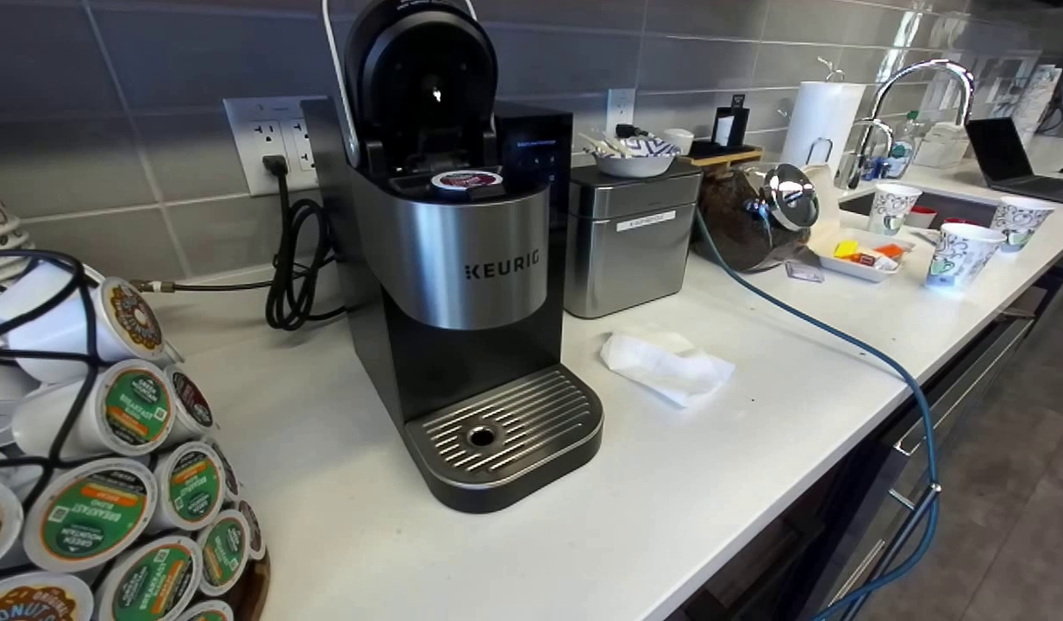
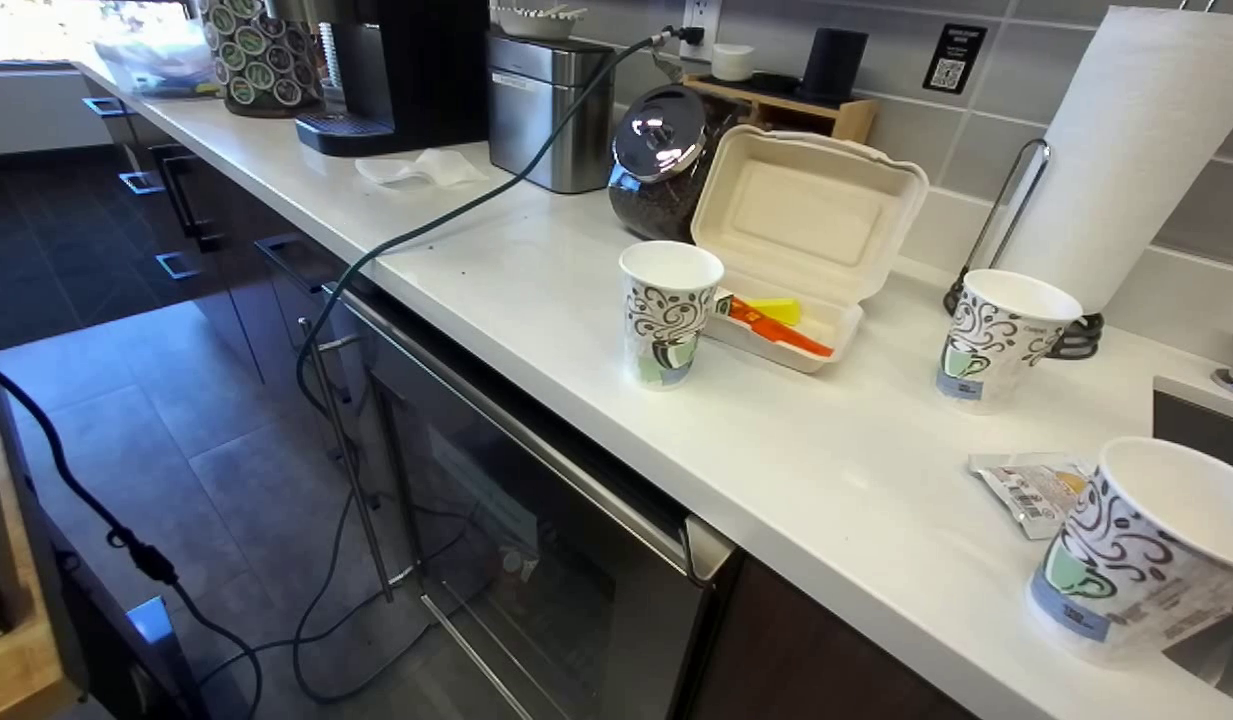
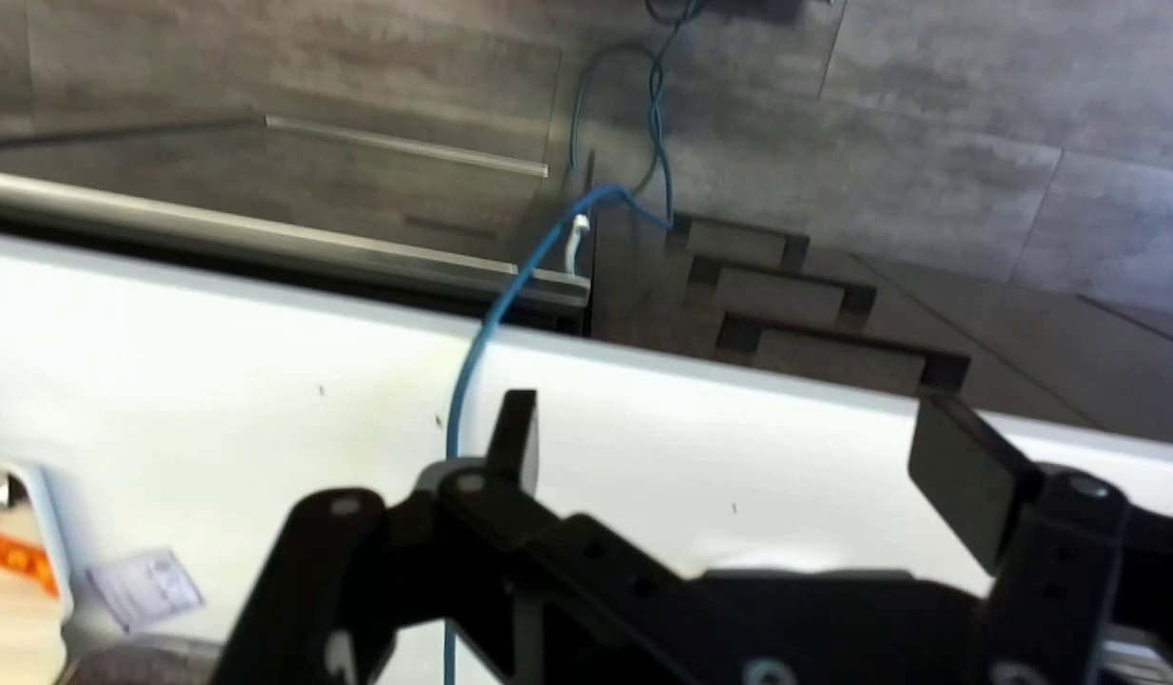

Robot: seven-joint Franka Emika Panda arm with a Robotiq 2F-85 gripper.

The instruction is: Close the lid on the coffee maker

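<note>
The lid (image 1: pixel 421 82) of the Keurig coffee maker (image 1: pixel 462 267) stands raised and tipped back, its underside facing forward and its upper end running out of view. Below it, a pod (image 1: pixel 467 180) with a purple-and-white top sits label up in the open head. The coffee maker stands upright on the white tabletop (image 1: pixel 703 483), its slotted drip tray (image 1: pixel 522 414) facing out from the wall. In the wrist view the gripper (image 3: pixel 738 457) hangs over the tabletop with its fingers (image 3: pixel 971 485) spread wide, holding nothing. Just beside the coffee maker is a boxy steel canister (image 1: pixel 630 259) with a white bowl (image 1: pixel 634 166) on top; some crumpled white paper (image 1: pixel 666 366) lies in front of the canister. On the coffee maker's other side, Breakfast Blend pods (image 1: pixel 139 405) are piled up, and a black power cord (image 1: pixel 283 289) hangs from a wall outlet (image 1: pixel 281 121). Farther along the tabletop, past the canister, are a chrome-lidded jar (image 2: pixel 656 205), an open takeout clamshell (image 2: pixel 811 205) holding orange and yellow items, a paper towel roll (image 2: pixel 1136 150) and three patterned paper cups (image 2: pixel 668 320). A blue cable (image 3: pixel 526 273) runs across the tabletop and over its edge.
</note>
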